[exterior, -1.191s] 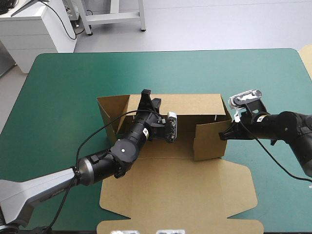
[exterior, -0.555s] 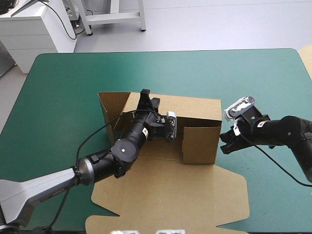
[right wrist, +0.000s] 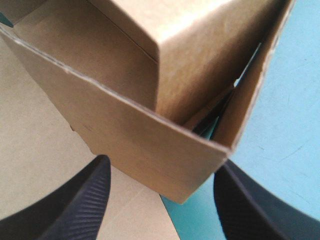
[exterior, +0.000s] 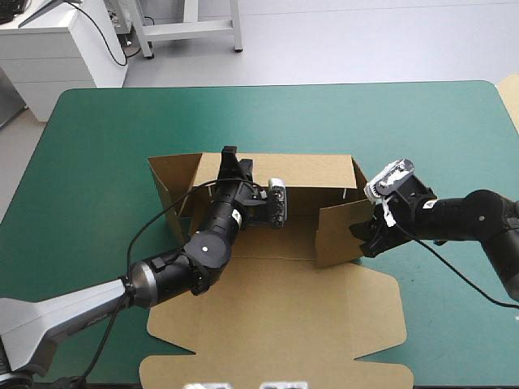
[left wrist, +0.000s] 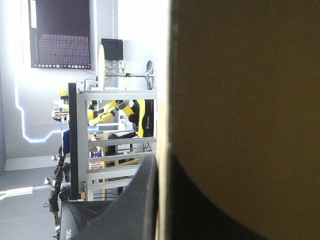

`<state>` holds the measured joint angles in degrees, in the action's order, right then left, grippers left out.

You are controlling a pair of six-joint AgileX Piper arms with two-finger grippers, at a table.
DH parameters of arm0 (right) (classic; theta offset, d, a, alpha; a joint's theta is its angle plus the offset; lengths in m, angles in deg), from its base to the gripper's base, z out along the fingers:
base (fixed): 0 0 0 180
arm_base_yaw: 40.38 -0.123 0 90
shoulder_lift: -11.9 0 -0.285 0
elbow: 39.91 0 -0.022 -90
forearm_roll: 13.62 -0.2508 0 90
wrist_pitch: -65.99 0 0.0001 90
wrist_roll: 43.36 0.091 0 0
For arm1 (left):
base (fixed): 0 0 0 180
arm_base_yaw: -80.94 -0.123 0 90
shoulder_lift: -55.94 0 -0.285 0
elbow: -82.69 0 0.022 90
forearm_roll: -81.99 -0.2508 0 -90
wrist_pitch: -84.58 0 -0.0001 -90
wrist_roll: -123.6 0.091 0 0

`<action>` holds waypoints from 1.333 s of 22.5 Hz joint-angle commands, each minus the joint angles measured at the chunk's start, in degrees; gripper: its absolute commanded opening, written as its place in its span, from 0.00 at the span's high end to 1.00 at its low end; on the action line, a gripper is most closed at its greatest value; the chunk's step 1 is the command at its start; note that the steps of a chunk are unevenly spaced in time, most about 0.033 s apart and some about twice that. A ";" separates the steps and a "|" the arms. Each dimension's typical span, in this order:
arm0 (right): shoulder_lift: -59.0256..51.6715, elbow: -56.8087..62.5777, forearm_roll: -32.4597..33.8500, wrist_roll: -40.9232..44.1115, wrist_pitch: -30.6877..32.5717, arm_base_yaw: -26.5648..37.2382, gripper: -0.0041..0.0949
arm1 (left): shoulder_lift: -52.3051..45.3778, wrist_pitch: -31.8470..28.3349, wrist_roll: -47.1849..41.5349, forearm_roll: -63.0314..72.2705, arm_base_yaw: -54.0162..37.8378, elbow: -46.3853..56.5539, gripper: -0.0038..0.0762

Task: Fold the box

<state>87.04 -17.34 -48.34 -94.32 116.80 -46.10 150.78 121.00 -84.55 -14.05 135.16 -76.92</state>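
The brown box (exterior: pixel 276 324) lies mid-table with its lid flat toward the near edge and its back wall (exterior: pixel 316 174) and side walls raised. My left gripper (exterior: pixel 229 158) is shut on the top edge of the back wall near its left end. In the left wrist view the board (left wrist: pixel 240 100) stands edge-on between the black fingers (left wrist: pixel 135 205). My right gripper (exterior: pixel 362 235) is open at the box's right side. In the right wrist view a raised corner of the box (right wrist: pixel 150 145) sits just ahead of and between its spread fingers (right wrist: pixel 75 210), apart from both.
The teal-green cover (exterior: pixel 113 146) is bare to the left of the box, along the far edge and at the right (exterior: pixel 454 316). The left side flap (exterior: pixel 166 182) angles outward from the box. The left arm reaches above the box floor.
The right gripper has opened and moved in to the box's right corner. The box has slid left and slightly farther away, and its right wall has swung.
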 commanded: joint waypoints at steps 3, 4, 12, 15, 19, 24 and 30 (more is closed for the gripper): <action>1.70 -1.39 -5.19 -2.50 -1.51 -0.02 0.26 | -2.10 1.26 -0.77 -0.35 0.02 -1.67 0.96; 2.11 -1.39 -5.31 -2.81 -1.66 -0.55 0.26 | -2.10 1.26 -0.77 -0.35 0.02 -1.67 0.96; 4.73 -1.39 -4.58 -2.44 -9.31 -6.67 0.26 | -2.10 1.74 -0.77 2.99 0.02 -1.67 0.96; 4.73 -1.39 -1.61 -0.63 -15.13 -9.92 0.26 | -2.10 1.85 -0.59 6.05 0.02 -1.67 0.96; 4.86 -1.39 7.16 7.05 -20.00 -10.65 0.39 | -2.20 1.88 -0.59 10.62 0.13 -1.67 0.96; 5.39 -1.39 6.49 8.22 -20.13 -10.65 0.64 | -2.33 0.70 -0.30 9.26 3.08 -1.67 0.96; 5.39 -1.39 2.96 6.50 -16.79 -10.65 0.98 | -2.33 -0.93 -0.30 9.66 3.57 -1.67 0.96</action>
<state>93.78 -17.22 -41.89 -85.55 99.49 -56.30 150.03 123.31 -83.45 -5.72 137.69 -77.58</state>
